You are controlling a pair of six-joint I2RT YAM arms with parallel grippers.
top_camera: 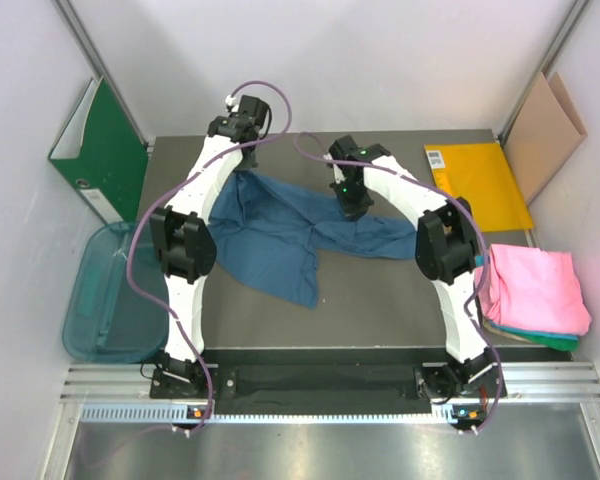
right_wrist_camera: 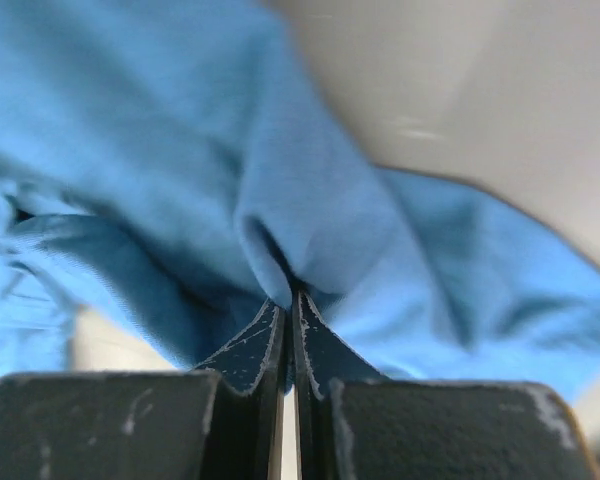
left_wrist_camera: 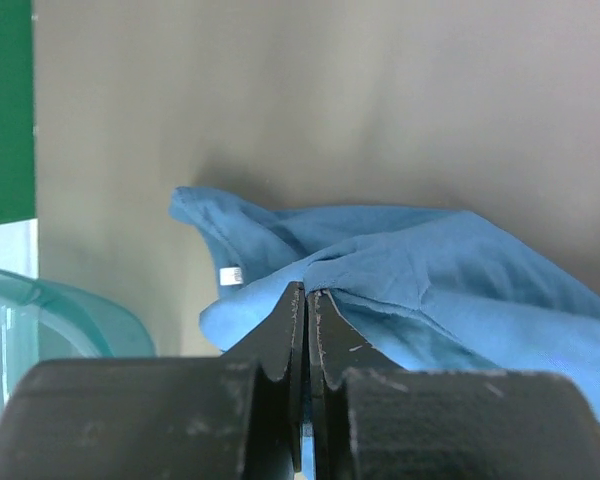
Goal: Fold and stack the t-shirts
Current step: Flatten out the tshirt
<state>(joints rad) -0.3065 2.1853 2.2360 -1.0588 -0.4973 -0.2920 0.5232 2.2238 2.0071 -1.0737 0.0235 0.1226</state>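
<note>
A dark blue t-shirt point(top_camera: 280, 235) lies crumpled and spread across the middle of the table. My left gripper point(top_camera: 242, 160) is shut on its far left edge; the wrist view shows cloth point(left_wrist_camera: 430, 290) pinched at the fingertips point(left_wrist_camera: 306, 290). My right gripper point(top_camera: 352, 205) is shut on the shirt's upper right part, with a fold of blue cloth point(right_wrist_camera: 310, 230) bunched at its tips point(right_wrist_camera: 290, 295). A folded pink t-shirt point(top_camera: 535, 285) rests on a teal-green one point(top_camera: 540, 340) at the right edge.
A green binder point(top_camera: 100, 160) leans at the back left, above a clear teal tub point(top_camera: 110, 300). A yellow envelope point(top_camera: 480, 180) and a brown cardboard sheet point(top_camera: 542, 135) sit at the back right. The grey tabletop point(top_camera: 380, 300) shows between the arms.
</note>
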